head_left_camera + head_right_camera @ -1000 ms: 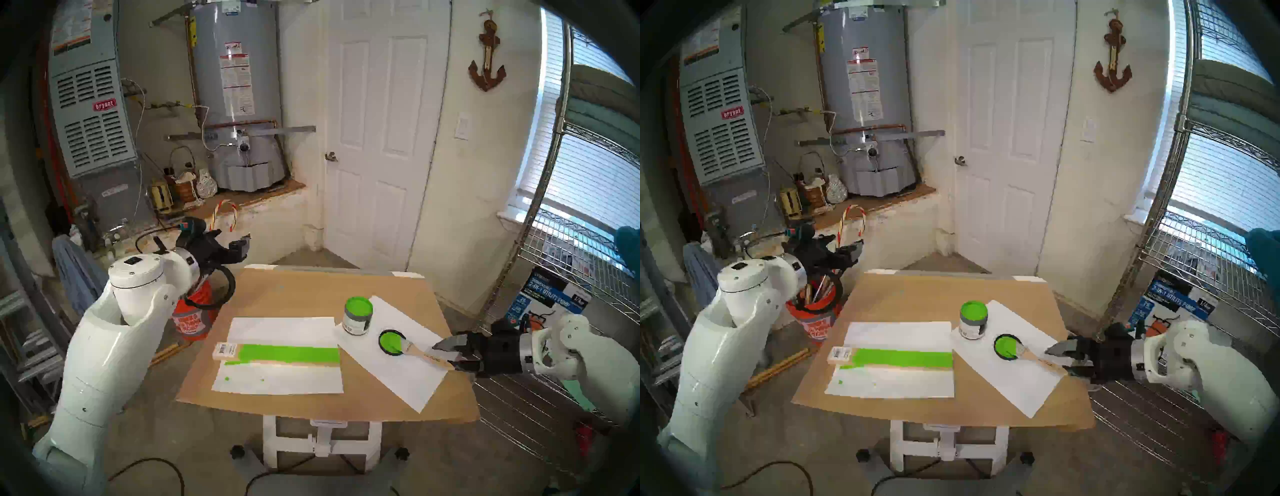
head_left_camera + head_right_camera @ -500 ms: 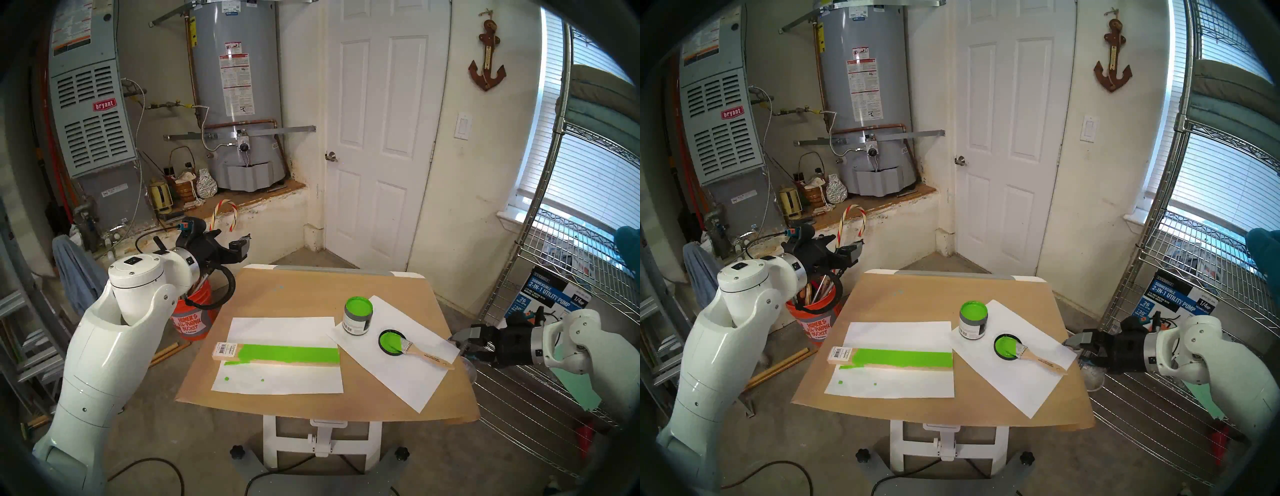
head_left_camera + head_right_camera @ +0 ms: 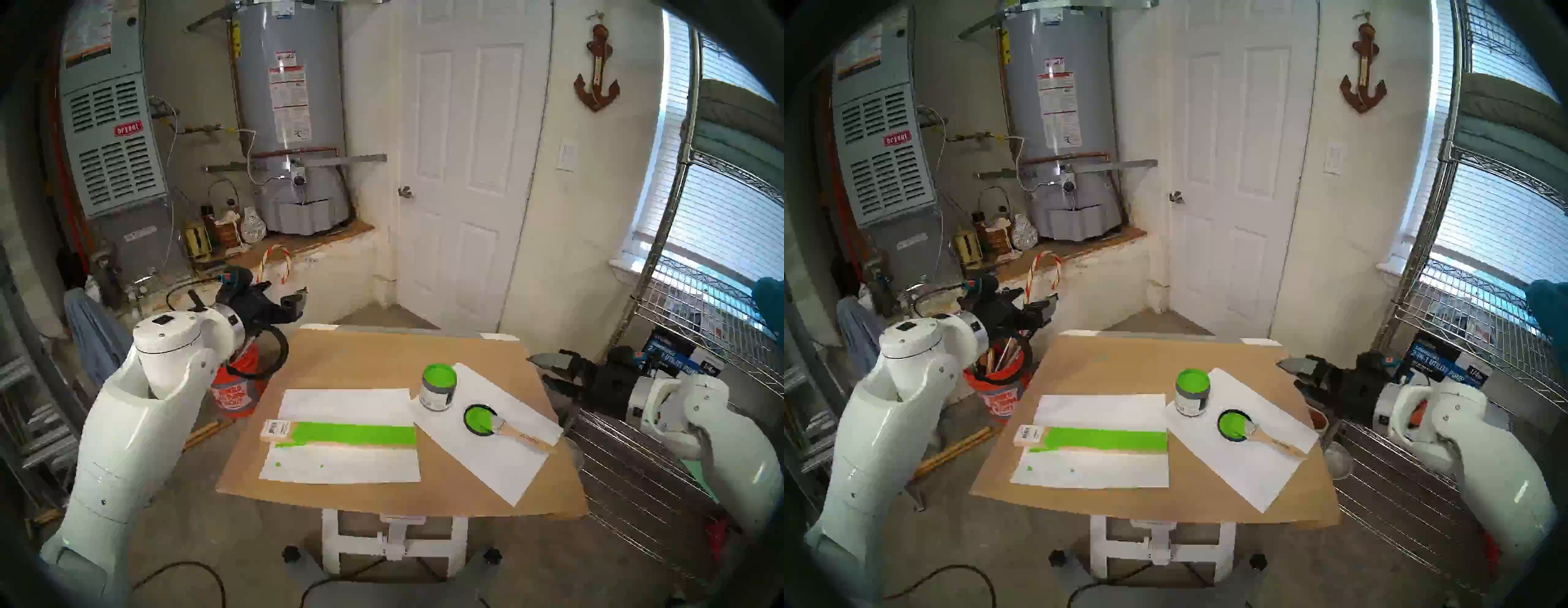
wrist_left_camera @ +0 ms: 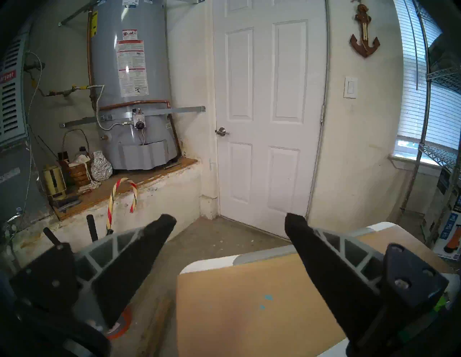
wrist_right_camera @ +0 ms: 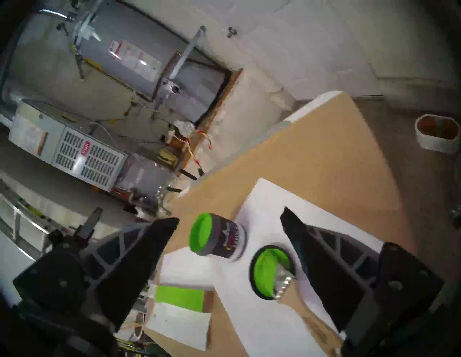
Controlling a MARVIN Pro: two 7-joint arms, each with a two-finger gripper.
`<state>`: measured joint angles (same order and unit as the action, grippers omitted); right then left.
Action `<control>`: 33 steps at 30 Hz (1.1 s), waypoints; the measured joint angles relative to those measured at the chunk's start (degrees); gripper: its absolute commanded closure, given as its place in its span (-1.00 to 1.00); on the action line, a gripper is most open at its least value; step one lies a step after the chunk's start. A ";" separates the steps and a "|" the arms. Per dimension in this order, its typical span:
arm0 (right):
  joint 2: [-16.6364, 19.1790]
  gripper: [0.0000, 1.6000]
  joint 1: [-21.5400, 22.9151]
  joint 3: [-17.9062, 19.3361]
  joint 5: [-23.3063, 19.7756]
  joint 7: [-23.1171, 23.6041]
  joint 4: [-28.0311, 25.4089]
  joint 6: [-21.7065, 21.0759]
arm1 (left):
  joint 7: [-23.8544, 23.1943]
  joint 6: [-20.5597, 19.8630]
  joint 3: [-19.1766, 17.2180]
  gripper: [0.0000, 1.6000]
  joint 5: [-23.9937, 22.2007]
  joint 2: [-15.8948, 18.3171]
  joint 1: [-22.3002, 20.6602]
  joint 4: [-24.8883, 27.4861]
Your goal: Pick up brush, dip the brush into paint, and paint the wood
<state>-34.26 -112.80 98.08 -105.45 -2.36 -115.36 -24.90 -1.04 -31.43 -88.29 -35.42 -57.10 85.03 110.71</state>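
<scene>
The brush (image 3: 525, 437) lies on a slanted white paper sheet, its bristles resting on a black lid (image 3: 476, 418) coated in green paint. Just behind the lid stands the open paint jar (image 3: 439, 377), full of green. The wood (image 3: 352, 434) lies across the front left sheet, mostly painted green, with a barcode sticker at its left end. My right gripper (image 3: 544, 368) hovers open and empty off the table's right edge, behind and right of the brush (image 5: 305, 311). My left gripper (image 3: 297, 299) is open and empty, raised past the far left corner.
Brown cardboard (image 3: 373, 361) covers the small table. An orange bucket (image 3: 235, 390) of sticks stands on the floor at left. A wire shelf rack (image 3: 662, 467) with a pump box (image 3: 679, 361) crowds the right side. A small white bowl (image 5: 436, 135) sits low on the right.
My right gripper, open around the brush handle a second ago, has pulled off to the right and then swung back and up beside the table. The brush stayed on the lid.
</scene>
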 measured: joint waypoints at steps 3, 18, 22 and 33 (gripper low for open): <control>-1.70 -1.00 1.57 -2.72 0.79 -1.25 -1.91 2.61 | 0.00 0.01 0.01 -1.00 0.00 0.00 0.00 -0.01; -7.51 -0.95 10.22 -16.35 13.94 -8.78 -8.89 13.27 | 0.00 0.00 0.04 -1.00 0.00 0.00 0.00 -0.07; -8.05 -0.84 12.44 -19.84 20.22 -10.78 -8.93 14.31 | 0.00 0.00 0.04 -1.00 0.00 0.00 -0.01 -0.08; -11.03 -0.98 19.21 -24.64 39.81 -16.21 -7.78 17.99 | 0.00 0.01 0.04 -1.00 0.00 0.00 -0.01 -0.08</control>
<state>-45.29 -93.59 73.44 -65.64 -18.57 -123.14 -6.91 -1.04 -31.42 -88.25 -35.42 -57.10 85.02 110.63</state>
